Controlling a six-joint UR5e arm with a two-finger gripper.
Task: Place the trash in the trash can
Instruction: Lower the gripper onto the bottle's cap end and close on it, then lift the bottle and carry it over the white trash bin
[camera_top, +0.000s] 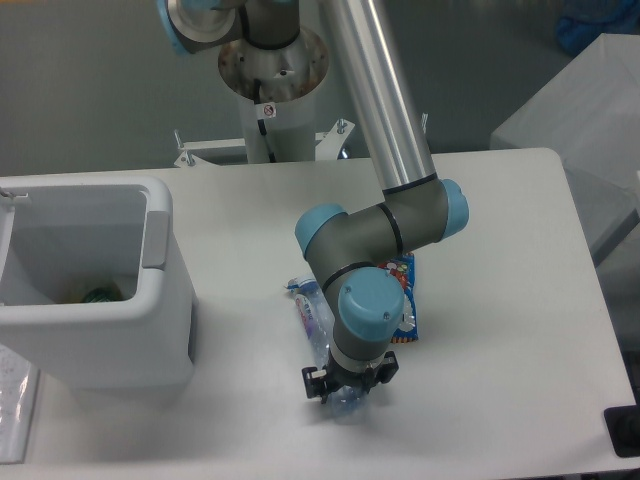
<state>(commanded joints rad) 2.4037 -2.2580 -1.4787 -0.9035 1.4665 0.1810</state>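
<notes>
A UR5e arm lowers its gripper (348, 388) over a crushed plastic bottle (312, 315) lying on the tabletop (500, 380), with the trash can (150, 330) waiting well apart at nine o'clock. Whether the jaws have closed on the bottle cannot be told. A blue snack wrapper (404, 318) lies flat just beside the bottle, at its three o'clock, partly under the arm. Inside the can, something small and greenish (98, 295) rests on the bottom; what it is cannot be made out. Judging by this, both bottle and wrapper remain to be binned.
</notes>
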